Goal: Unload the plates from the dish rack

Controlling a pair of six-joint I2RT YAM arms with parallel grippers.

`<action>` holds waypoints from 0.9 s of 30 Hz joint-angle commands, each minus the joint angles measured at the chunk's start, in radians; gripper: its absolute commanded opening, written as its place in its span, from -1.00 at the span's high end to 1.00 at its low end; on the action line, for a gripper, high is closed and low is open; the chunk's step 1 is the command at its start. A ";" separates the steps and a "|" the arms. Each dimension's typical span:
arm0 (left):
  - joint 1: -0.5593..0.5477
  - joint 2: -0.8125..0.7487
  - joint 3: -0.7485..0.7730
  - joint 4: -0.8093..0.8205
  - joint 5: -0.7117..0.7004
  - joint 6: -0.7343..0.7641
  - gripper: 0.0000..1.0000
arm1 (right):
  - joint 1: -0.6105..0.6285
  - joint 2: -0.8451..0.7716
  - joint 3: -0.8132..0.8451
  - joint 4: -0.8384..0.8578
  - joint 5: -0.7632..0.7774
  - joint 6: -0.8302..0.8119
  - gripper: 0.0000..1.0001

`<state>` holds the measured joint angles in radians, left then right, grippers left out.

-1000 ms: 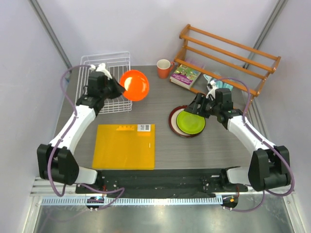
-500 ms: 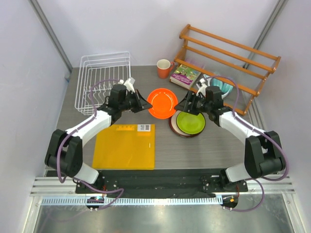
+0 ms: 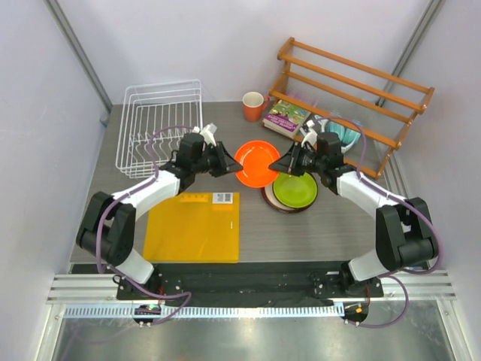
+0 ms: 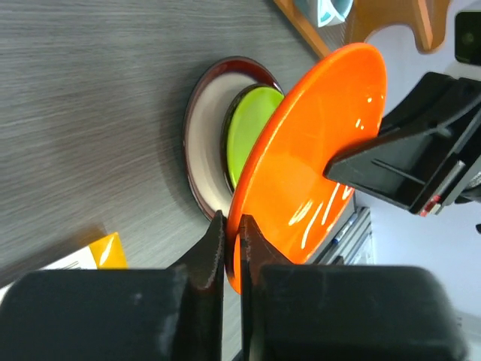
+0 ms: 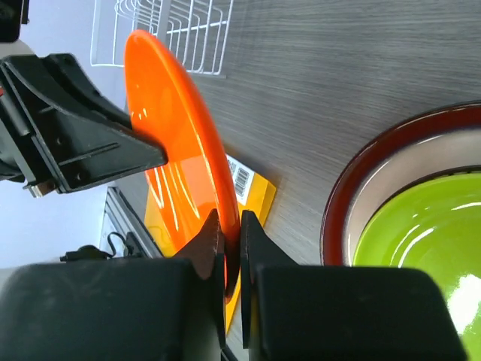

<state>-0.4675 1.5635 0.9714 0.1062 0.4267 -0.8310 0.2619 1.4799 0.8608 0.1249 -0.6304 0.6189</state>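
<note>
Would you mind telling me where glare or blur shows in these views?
Left wrist: white glare streaks on the orange plate, nearest foreground blurred. Right wrist: soft highlights on the green plate. Top external: evenly lit, sharp.

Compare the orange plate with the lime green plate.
The orange plate is pinched at opposite rims by the left gripper and right gripper; the lime green plate is untouched. The orange plate is held tilted; the lime green plate lies flat in the dark red plate. Both are round, glossy and out of the dish rack.

Orange plate [image 3: 255,162], lime green plate [image 3: 297,189], dark red plate [image 3: 266,193], white rack [image 3: 158,113].
</note>
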 commanded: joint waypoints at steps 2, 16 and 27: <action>-0.016 0.003 0.059 0.000 0.018 0.027 0.15 | 0.010 -0.053 0.003 -0.028 0.124 -0.028 0.98; -0.016 -0.203 0.067 -0.284 -0.511 0.311 -0.99 | -0.286 -0.259 -0.147 -0.300 0.229 -0.024 0.98; -0.016 -0.264 0.049 -0.375 -0.799 0.386 -0.99 | -0.288 -0.161 -0.221 -0.228 0.173 -0.022 0.98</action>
<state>-0.4824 1.3170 1.0153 -0.2234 -0.2634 -0.4870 -0.0273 1.2949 0.6434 -0.1688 -0.4133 0.5964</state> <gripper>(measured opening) 0.994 0.102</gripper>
